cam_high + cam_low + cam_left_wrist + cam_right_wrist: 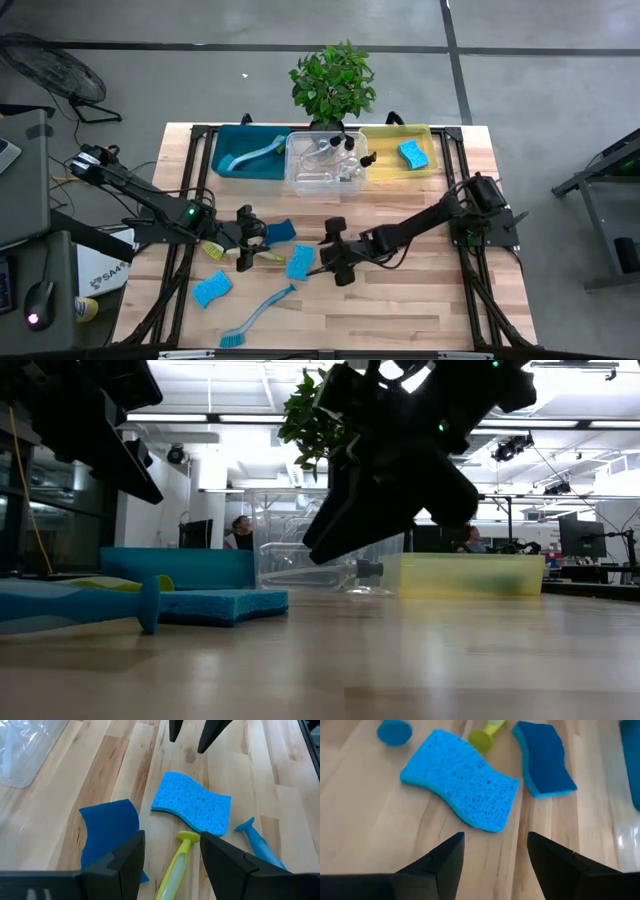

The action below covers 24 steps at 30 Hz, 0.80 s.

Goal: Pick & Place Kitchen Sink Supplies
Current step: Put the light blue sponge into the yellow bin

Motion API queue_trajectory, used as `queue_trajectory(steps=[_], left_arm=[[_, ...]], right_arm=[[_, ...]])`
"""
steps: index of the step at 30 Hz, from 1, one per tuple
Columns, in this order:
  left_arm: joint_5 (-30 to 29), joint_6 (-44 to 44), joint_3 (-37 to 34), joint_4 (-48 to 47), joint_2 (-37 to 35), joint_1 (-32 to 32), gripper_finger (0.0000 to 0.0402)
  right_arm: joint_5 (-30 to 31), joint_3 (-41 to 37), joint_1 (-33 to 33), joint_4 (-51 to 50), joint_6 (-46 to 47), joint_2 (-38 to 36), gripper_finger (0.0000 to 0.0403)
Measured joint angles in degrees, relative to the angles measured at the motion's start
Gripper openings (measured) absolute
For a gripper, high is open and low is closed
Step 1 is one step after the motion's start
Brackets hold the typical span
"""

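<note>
A yellow-green dish brush (pixel 268 257) lies flat on the table. Its handle (pixel 176 862) runs between the open fingers of my left gripper (pixel 171 840) (pixel 247 252), and I see no touch. Just beyond the handle's end a light blue sponge (pixel 192 807) (pixel 462 787) lies flat. My right gripper (pixel 495 836) (pixel 322 262) hovers open on that sponge's right side, pointing slantwise down at it. A darker blue sponge (pixel 110 827) (pixel 545 765) lies beside the brush. A blue brush (pixel 258 315) and a third sponge (pixel 211 290) lie nearer the front edge.
Along the far edge stand a teal bin (pixel 232 140) holding a blue brush, a clear bin (pixel 300 180) holding pump bottles, and a yellow bin (pixel 385 165) holding a sponge. A potted plant (pixel 333 82) stands behind them. Bare wood lies at the front right.
</note>
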Motion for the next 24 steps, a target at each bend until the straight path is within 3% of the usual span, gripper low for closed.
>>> queue_trajectory(steps=[9, 24], left_arm=[[-0.08, -0.10, 0.00, -0.11, 0.00, 0.00, 0.0188], [-0.67, -1.33, 0.00, -0.09, -0.02, 0.00, 0.0188]], right_arm=[[-5.72, 0.00, -3.82, -0.31, -22.10, -0.02, 0.0208], [-15.52, 0.00, -7.92, -1.03, -35.52, -0.04, 0.0208]])
